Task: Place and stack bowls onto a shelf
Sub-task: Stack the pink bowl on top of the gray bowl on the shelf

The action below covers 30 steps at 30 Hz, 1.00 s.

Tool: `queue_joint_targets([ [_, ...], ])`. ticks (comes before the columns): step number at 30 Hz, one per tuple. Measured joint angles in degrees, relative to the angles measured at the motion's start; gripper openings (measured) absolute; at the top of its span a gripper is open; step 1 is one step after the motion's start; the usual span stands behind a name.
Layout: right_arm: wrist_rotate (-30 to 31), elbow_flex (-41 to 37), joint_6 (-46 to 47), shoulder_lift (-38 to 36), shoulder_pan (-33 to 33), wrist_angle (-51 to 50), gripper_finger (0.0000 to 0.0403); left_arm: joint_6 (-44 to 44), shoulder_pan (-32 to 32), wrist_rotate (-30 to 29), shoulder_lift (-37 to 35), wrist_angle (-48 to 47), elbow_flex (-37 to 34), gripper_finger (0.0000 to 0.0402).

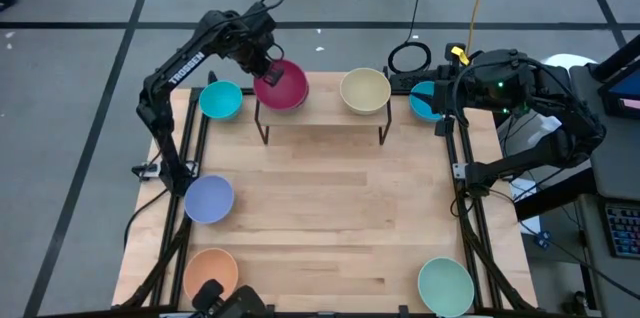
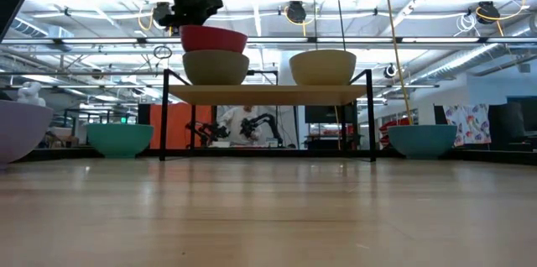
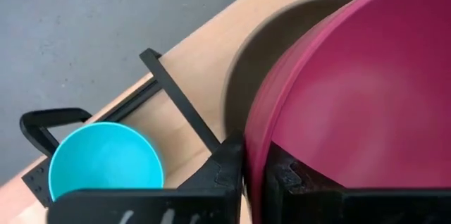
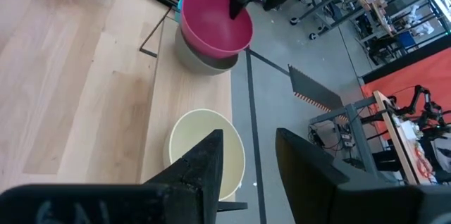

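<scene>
My left gripper [image 3: 255, 182] is shut on the magenta bowl [image 1: 283, 85] over the shelf's [image 2: 268, 93] left end. That bowl sits nested in the olive-grey bowl [image 2: 216, 67], which stands on the shelf plank. The cream bowl [image 1: 365, 90] stands on the shelf's right end. My right gripper [image 4: 254, 160] is open and holds nothing; it hovers near the table's far right corner, beside the cream bowl [image 4: 204, 150]. One cyan bowl [image 1: 220, 100] rests on the table left of the shelf. The other cyan bowl [image 1: 424, 101] rests to the shelf's right, partly hidden by the right arm. My left gripper pinches the magenta bowl's rim [image 3: 257, 155] on its far-left side, one finger [image 3: 285, 178] inside the bowl and one finger [image 3: 227, 175] outside. The fingers come from above, pointing down. The bowl's lower part is sunk in the olive-grey bowl [image 4: 204, 60].
The lavender bowl [image 1: 209, 199] sits at the table's left edge, the orange bowl [image 1: 211, 273] at the near left corner, the mint green bowl [image 1: 445, 285] at the near right corner. Bare tabletop [image 1: 330, 218] lies in the middle, near of the shelf's black legs [image 1: 265, 130].
</scene>
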Motion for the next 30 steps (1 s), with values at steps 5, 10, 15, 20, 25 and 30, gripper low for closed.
queue_joint_targets([
  [5,0.0,0.0,0.0,0.0,0.0,0.0,0.0125,1.0,0.0,0.1,0.0,-0.1,-1.8,0.0030],
  [10,0.0,0.0,-0.1,0.0,0.0,0.0,0.0125,1.4,0.0,-1.0,0.0,2.4,-3.5,0.0033],
  [15,0.0,0.0,-0.2,0.0,0.0,0.0,0.0125,3.3,0.0,-1.2,0.0,6.5,-5.0,0.0034],
  [20,0.1,0.0,-0.2,0.0,0.0,0.0,0.0125,4.1,-0.1,-1.2,0.0,9.4,-5.6,0.0054],
  [25,0.1,0.0,-0.2,0.0,0.0,0.0,0.0125,3.2,-0.2,-1.2,0.0,9.0,-5.7,0.0086],
  [30,0.2,0.0,-0.2,0.0,0.0,0.1,0.0125,3.9,-0.5,-1.2,0.0,8.9,-5.7,0.0103],
])
